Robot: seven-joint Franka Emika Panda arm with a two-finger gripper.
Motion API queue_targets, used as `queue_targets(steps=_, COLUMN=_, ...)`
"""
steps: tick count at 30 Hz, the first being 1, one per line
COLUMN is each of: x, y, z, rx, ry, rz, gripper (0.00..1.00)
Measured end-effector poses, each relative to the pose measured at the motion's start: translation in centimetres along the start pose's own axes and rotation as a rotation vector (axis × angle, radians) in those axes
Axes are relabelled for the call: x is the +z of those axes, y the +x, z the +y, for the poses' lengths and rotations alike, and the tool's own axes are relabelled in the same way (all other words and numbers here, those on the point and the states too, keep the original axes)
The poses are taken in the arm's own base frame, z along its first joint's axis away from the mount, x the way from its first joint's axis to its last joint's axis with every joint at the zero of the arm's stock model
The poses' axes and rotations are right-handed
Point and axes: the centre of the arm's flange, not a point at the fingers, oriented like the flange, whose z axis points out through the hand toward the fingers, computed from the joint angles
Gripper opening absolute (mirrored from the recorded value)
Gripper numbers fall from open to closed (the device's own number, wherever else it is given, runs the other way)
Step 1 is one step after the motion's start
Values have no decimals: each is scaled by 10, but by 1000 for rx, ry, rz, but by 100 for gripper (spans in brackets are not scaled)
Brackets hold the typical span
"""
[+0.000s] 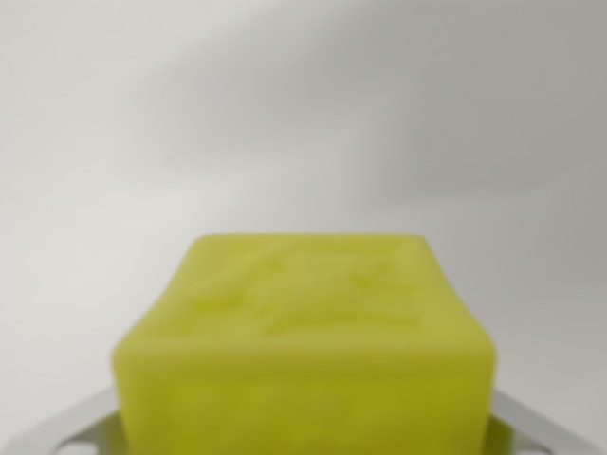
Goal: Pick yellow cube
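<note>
Right, yellow cube [303, 351] sits dead centre between my jaws, white tips flanking both lower corners; can't tell if they're pinching it.

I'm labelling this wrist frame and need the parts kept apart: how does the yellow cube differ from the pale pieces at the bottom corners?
The yellow cube is bright yellow-green; the pale pieces are whitish grey. The cube fills the lower middle of the view, while the pieces show only as thin slivers at both bottom corners. The cube's top looks bumpy; the pieces look smooth and flat. Both are blurred, and both sit before a plain light background.
</note>
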Motion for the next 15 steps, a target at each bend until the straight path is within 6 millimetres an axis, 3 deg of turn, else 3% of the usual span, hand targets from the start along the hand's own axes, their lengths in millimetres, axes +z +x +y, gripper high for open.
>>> queue_targets(steps=15, x=-25, y=0, z=0, rx=0, ry=0, rz=0, gripper=0)
